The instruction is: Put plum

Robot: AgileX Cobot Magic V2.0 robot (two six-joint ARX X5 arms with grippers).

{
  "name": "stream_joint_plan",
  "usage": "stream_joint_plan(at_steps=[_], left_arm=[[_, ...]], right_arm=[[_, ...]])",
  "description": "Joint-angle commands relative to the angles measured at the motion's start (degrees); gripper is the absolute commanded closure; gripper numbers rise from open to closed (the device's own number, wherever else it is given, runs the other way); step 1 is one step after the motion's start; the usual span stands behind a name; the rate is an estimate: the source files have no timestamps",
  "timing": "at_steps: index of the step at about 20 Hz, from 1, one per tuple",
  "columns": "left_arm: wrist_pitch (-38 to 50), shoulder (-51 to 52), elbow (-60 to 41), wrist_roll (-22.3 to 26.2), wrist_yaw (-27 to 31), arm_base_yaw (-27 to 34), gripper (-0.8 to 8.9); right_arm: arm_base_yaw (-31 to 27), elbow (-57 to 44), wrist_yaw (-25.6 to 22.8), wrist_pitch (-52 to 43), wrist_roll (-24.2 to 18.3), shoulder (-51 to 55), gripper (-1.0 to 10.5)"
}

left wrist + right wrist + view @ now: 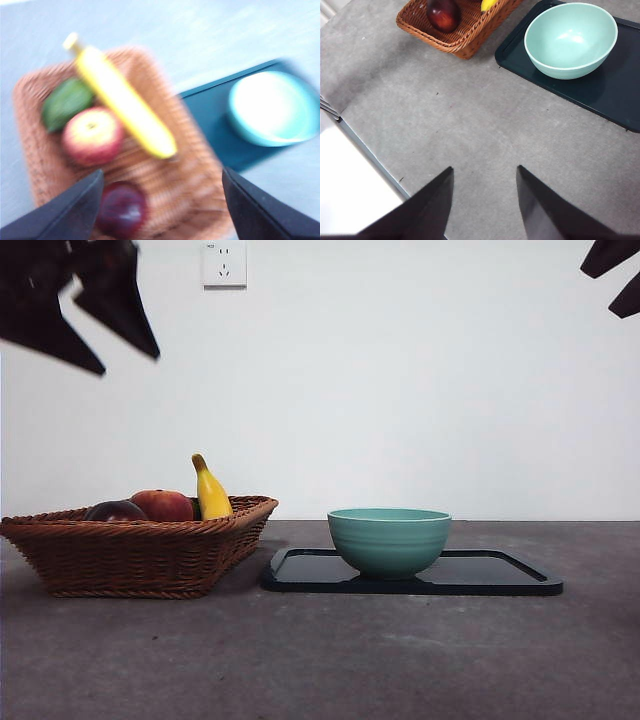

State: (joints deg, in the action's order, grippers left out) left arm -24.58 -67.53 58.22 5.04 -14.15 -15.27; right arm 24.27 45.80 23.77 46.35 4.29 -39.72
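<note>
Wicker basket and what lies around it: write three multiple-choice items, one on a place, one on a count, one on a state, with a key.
1. Where is the plum?
A. In the wicker basket
B. In the green bowl
C. On the bare table

2. How many fruits does the left wrist view show in the basket?
A. Two
B. Four
C. Six

3. How does the left tool stand?
A. Shut on the plum
B. Open above the basket
C. Resting in the bowl

Key: 1 A, the plum lies on the weave near a corner. 2 B, plum, red apple, banana and a green fruit. 3 B, its jaws are spread wide and hold nothing.
</note>
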Motion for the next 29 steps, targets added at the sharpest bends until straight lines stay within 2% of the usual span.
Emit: stream_joint_plan(at_steps=[1,5,9,13,24,26,29], left_arm=[[-2.27,3.48,0.7,-1.01,-3.02,-0.59,4.36],[-9.55,9.44,0.7,-1.66,-10.67,-0.68,4.39],[-19.43,12.9,0.7,-1.09,-15.63,-0.68,4.4],[-30.01,13.27,0.7,3.69,-22.18,-0.7,4.41],[-31.12,13.29,0.7,4.76,-23.37,-0.94,4.41],[-31.12,13.27,0.7,4.74,-23.37,-0.94,4.4],[-31.12,13.27,0.7,4.76,-23.37,-0.94,4.4]], right_arm=[[0.28,0.35,-0.22,-0.7,-0.22,-0.24,7.5],[0.28,0.35,-0.22,-0.7,-0.22,-0.22,7.5],[0.28,0.35,-0.22,-0.68,-0.22,-0.22,7.5],[0.28,0.35,-0.22,-0.68,-0.2,-0.22,7.5],[0.28,0.35,-0.24,-0.68,0.09,-0.24,7.5],[0.28,0.35,-0.72,-0.87,1.68,-0.24,7.5],[0.22,0.44,-4.44,-3.15,9.7,-1.09,7.5]])
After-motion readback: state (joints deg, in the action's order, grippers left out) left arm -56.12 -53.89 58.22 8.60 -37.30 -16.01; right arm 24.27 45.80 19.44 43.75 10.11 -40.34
